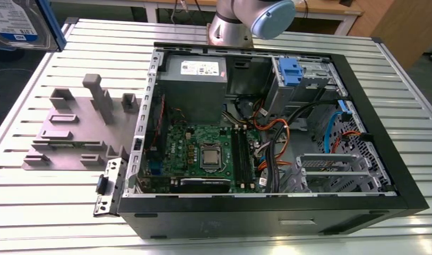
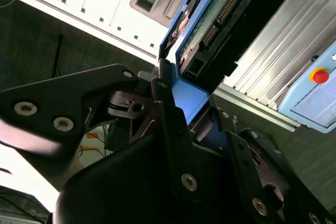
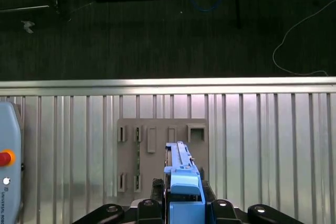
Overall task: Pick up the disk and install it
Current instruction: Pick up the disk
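Disk (image 3: pixel 180 163) clamped edge-on in pincer (image 3: pixel 185 206), lifted clear of table (image 1: pixel 46 212).

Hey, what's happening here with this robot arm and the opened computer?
The robot's hand is clamped on the disk by its blue carrier frame, holding it in the air over the grey fixture on the slatted table. The open computer case lies beside the fixture, and the disk is not in it yet.
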Available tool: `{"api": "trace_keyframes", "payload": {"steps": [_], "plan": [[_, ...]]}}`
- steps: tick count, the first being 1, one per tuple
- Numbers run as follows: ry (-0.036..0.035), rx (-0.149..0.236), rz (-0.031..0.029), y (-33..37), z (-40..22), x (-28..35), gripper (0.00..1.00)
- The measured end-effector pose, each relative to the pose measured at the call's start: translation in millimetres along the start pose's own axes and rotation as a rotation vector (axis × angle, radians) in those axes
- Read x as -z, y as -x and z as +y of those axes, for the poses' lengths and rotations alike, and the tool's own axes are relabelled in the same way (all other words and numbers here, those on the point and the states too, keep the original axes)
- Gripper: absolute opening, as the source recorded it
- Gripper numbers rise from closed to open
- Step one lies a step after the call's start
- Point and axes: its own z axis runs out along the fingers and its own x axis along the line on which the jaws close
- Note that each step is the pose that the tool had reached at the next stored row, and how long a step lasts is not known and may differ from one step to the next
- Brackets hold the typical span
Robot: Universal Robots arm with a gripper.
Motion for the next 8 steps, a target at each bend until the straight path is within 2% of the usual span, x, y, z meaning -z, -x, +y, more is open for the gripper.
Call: {"api": "trace_keyframes", "payload": {"steps": [8], "plan": [[-0.0002, 0.000, 0.0010, -6.6, -0.1, -0.4, 0.36]]}}
